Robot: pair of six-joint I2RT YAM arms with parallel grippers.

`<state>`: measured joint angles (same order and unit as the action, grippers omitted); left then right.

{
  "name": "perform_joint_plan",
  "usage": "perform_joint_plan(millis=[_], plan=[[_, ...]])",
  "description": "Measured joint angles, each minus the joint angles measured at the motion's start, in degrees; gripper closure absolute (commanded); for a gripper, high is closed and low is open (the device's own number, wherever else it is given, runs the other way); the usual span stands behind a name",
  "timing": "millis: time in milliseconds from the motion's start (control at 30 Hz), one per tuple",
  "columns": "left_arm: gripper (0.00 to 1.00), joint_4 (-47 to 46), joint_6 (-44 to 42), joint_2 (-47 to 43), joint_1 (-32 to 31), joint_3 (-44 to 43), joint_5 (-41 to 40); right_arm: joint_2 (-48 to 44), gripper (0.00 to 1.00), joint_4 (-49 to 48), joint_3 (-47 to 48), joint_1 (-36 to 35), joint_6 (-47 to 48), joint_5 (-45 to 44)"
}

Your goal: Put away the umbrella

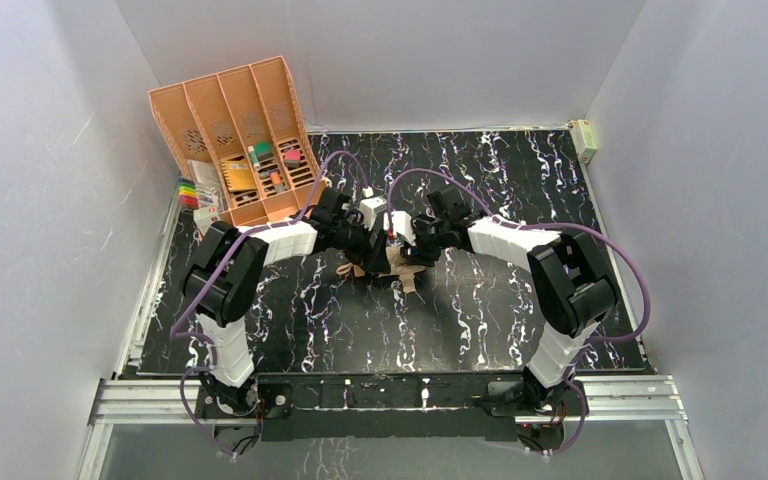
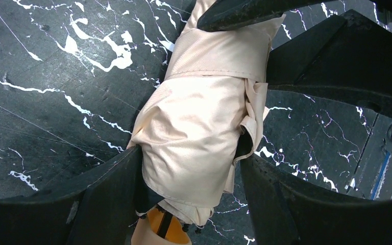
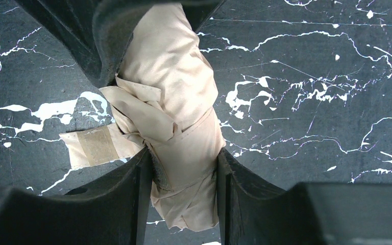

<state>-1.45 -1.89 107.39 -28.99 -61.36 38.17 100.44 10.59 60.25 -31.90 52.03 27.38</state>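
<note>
The pale peach-beige folded umbrella [image 1: 397,265] lies on the black marbled table at its centre, mostly hidden under both wrists. My left gripper [image 1: 375,252] is part open around the umbrella's thick fabric bundle [image 2: 194,132]; its fingers [image 2: 107,189] are on both sides. An orange part with a dark rod [image 2: 166,224] shows at the near end. My right gripper [image 1: 407,250] is shut on the umbrella's other end [image 3: 184,148], the fabric squeezed between its fingers [image 3: 143,178]. The fabric strap with its fastener patch [image 3: 94,145] lies loose on the table to the front.
An orange-peach slotted plastic organizer [image 1: 235,135] with small items stands at the back left. Coloured markers [image 1: 188,192] lie beside it. A small pale box [image 1: 585,138] sits at the back right corner. Grey walls enclose the table.
</note>
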Motion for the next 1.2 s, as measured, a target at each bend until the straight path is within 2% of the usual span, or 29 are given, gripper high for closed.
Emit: perform_joint_plan(millis=[367,700,767,933,1067,1200], plan=[[0.36,-1.0,-0.8,-0.5,0.0,1.0,-0.2,0.0,0.62,0.0,0.0,-0.1,0.0,-0.2],[0.86,0.8,-4.0,-0.4,0.0,0.8,-1.1,0.0,0.38,-1.3,-0.2,-0.3,0.0,-0.7],[0.93,1.6,-4.3,-0.2,-0.1,0.4,-0.9,-0.2,0.36,-2.2,-0.4,-0.3,-0.3,-1.3],[1.00,2.7,-4.5,0.2,-0.4,-0.4,-1.1,-2.3,0.31,-4.2,-2.4,-0.3,-1.6,-2.5],[1.00,3.1,-4.5,0.2,-0.5,-0.6,-1.7,-6.0,0.25,-4.4,-4.2,-0.3,-4.0,-3.3],[1.00,3.7,-4.5,0.2,-1.0,-0.9,-2.5,-11.7,0.25,-5.5,-6.3,-0.3,-8.5,-4.8]])
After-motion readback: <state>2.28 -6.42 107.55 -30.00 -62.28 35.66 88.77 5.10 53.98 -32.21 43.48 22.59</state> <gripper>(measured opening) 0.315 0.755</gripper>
